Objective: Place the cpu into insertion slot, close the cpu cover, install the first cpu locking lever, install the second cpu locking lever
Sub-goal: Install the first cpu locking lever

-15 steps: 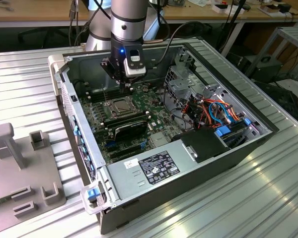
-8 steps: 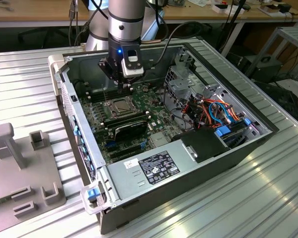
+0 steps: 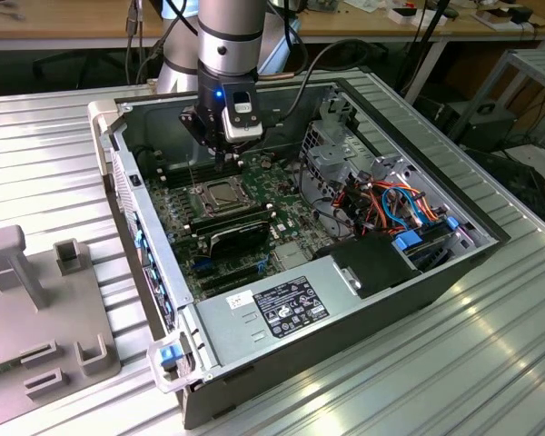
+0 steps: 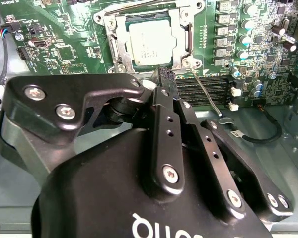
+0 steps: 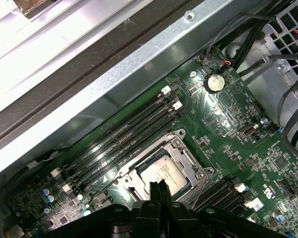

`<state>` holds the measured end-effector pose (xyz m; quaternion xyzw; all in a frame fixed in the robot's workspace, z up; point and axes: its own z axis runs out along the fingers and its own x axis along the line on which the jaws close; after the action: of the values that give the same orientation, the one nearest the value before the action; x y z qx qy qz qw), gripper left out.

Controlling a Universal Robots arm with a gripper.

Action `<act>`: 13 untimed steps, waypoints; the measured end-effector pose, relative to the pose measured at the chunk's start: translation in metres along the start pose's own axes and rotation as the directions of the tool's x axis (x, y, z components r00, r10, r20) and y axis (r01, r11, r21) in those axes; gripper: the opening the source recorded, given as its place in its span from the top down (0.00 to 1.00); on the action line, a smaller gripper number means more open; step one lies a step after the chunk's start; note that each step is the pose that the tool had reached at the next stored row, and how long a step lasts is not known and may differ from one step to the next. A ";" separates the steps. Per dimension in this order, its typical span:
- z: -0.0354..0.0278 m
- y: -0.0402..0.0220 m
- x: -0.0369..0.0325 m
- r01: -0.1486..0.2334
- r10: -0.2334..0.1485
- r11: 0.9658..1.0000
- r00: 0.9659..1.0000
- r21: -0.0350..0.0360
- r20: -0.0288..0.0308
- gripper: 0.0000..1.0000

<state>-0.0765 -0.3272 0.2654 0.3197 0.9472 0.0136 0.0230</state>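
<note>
The cpu (image 4: 151, 42) lies flat in the insertion slot (image 4: 114, 49). The cpu cover (image 4: 185, 37) is down on it to keep it in. The end effector (image 4: 164, 78) is clenched on nothing, its tip just beside a loose locking lever (image 4: 206, 90).

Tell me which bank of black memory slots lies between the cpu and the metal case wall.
The bank running along the case wall; the other bank lies across the cpu from it.
</note>
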 end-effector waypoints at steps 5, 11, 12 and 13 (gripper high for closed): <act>0.0000 -0.0002 0.0001 0.010 -0.010 1.000 1.000 -0.001 -0.001 0.89; 0.0000 -0.0008 0.0009 0.098 -0.098 0.995 0.995 -0.004 -0.004 0.89; -0.0001 -0.0011 0.0014 0.107 -0.107 0.994 0.994 -0.005 -0.005 0.89; -0.0001 -0.0015 0.0019 0.110 -0.110 0.994 0.994 -0.005 -0.005 0.89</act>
<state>-0.0788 -0.3272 0.2654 0.2671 0.9633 0.0152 0.0221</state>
